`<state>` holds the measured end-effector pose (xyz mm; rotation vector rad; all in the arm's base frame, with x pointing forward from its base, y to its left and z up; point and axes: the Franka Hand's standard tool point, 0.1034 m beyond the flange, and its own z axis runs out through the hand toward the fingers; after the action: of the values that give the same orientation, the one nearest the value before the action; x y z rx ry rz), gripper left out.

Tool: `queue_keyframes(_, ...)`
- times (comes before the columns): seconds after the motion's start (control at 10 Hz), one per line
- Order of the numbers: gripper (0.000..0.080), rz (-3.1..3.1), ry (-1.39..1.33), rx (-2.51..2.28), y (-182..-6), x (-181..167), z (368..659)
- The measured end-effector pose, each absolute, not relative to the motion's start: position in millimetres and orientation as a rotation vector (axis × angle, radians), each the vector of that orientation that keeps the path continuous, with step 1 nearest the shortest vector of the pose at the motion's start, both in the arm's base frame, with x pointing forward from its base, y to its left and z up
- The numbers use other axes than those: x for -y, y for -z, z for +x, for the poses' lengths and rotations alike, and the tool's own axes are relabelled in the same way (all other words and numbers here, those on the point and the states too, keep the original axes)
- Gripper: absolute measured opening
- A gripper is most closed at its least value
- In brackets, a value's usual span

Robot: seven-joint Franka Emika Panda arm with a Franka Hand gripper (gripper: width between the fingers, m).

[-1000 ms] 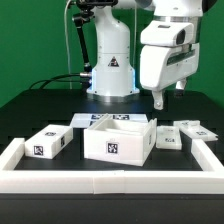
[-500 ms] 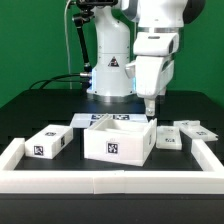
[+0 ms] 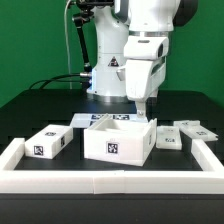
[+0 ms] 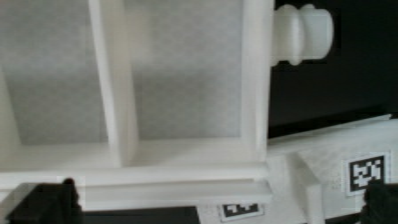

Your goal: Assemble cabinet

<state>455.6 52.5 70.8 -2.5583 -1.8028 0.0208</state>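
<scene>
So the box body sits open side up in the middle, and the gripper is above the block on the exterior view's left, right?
No. In the exterior view the gripper is above the box body, near its far corner on that view's right, not the block. The box is open side up.

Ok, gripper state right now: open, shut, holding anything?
Gripper: open; nothing visibly held; it hovers just above the cabinet box body.
</scene>
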Motion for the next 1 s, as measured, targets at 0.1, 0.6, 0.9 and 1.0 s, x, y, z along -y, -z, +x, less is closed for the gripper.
queue_keyframes(0.1,0.0798,-2.558,-0.033,1.793,-64.8,-49,448)
queue_keyframes(0.6,0.0798,-2.550,-0.036,1.784,-45.9,-52,437)
queue_keyframes(0.9,0.0798,-2.540,-0.048,1.774,-29.1,-54,432)
queue_keyframes(1.0,0.0798,-2.539,-0.046,1.772,-25.5,-54,432)
